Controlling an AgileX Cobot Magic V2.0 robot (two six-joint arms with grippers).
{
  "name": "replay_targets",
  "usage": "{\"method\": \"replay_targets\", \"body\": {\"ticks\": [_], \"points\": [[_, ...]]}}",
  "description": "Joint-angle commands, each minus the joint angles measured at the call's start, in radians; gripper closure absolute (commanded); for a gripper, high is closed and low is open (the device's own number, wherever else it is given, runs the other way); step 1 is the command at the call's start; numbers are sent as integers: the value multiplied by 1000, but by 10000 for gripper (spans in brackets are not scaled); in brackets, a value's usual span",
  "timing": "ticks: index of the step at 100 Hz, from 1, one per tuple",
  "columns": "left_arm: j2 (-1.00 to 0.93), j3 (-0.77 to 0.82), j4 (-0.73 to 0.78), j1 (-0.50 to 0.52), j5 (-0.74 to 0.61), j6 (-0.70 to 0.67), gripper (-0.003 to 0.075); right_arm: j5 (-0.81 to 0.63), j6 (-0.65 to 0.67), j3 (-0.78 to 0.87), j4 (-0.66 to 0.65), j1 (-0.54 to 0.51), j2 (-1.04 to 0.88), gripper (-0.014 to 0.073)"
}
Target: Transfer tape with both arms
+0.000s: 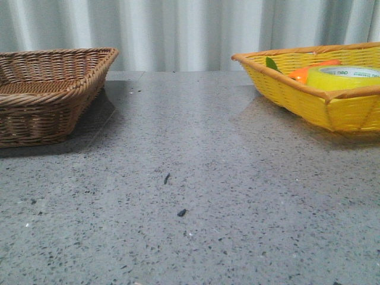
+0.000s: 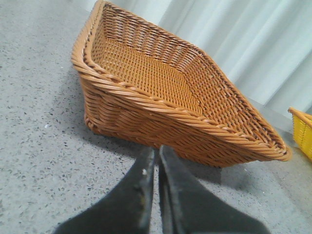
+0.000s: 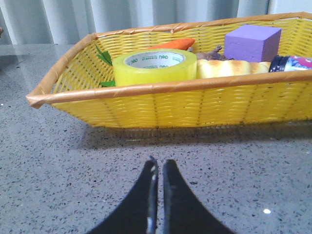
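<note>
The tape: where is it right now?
The tape lies in the yellow basket at the table's right in the front view, beside the orange carrot.

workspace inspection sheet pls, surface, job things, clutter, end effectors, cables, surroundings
surface: grey speckled table, a few small dark specks on it
job's things: tape lying flat in the yellow basket; brown wicker basket holds nothing
clutter: in the yellow basket, orange carrot, purple block, a bread-like item, a dark container
end effectors: left end effector shut, facing the brown wicker basket; right end effector shut, facing the yellow basket; both hold nothing
cables: nothing seen
surroundings: pale curtain behind the table
</note>
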Motion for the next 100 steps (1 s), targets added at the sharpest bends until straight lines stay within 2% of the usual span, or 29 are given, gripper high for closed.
{"method": "replay_targets", "body": {"ticks": [1,15,55,64,75,80,89,100], "points": [[-28,10,-14,3,-81,-5,741,-76,0,21,-7,-1,5,656],[-28,10,-49,3,-83,-5,741,-73,0,21,0,-1,5,656],[-28,10,-111,3,-64,-5,741,-105,0,21,158,-1,5,656],[-28,10,-220,3,-88,-5,741,-168,0,21,309,-1,5,656],[-28,7,-353,3,-180,-5,741,-261,0,15,619,-1,5,656],[-28,-2,-388,3,-210,-5,741,-263,0,1,675,-1,5,656],[-25,-50,-374,1,-196,6,741,-188,-8,-54,660,-1,5,656],[9,-145,-254,1,-114,83,741,-56,-65,-154,585,-1,10,655]]}}
